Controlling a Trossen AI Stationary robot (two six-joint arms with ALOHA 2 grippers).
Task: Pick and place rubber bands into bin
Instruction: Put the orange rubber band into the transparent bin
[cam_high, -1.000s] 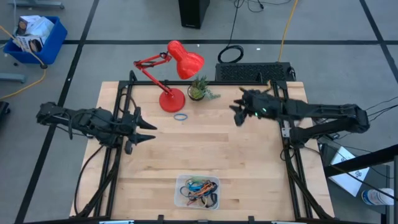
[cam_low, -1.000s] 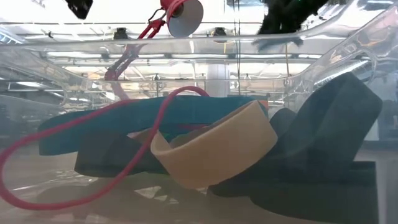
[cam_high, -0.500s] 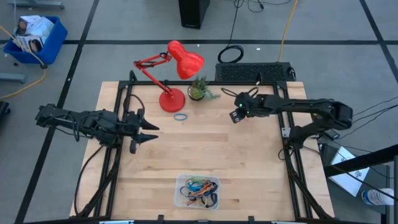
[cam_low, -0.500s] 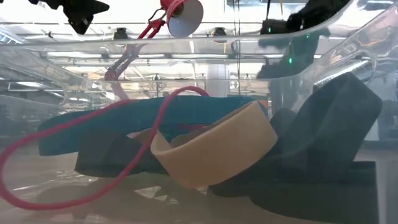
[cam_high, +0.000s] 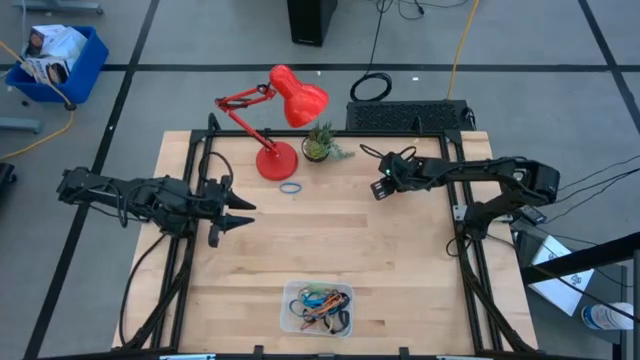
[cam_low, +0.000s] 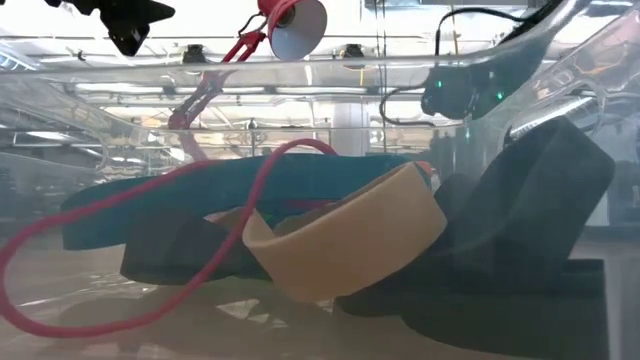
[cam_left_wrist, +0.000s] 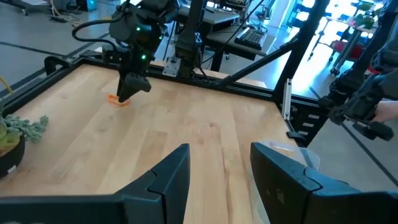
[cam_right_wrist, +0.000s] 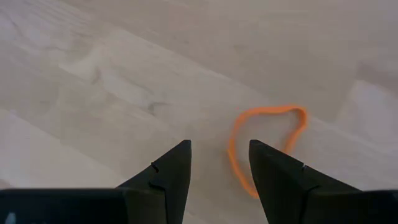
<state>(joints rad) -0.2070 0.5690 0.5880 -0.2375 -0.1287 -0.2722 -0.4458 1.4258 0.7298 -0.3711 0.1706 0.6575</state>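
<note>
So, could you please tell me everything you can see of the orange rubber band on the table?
The orange rubber band is one thin, floppy loop lying flat on the bare wooden table, pulled into an uneven, slightly pinched oval. It looks like smooth rubber, whole and unstretched. It lies just ahead of the right hand, whose fingers stand open above the wood with part of the loop showing between them. From the left wrist view it is a small orange shape beside that hand's tip. Nothing grips it.

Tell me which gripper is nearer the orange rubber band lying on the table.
Right. The right gripper hovers open just above the orange rubber band. The left gripper is open too, far across the table.
</note>
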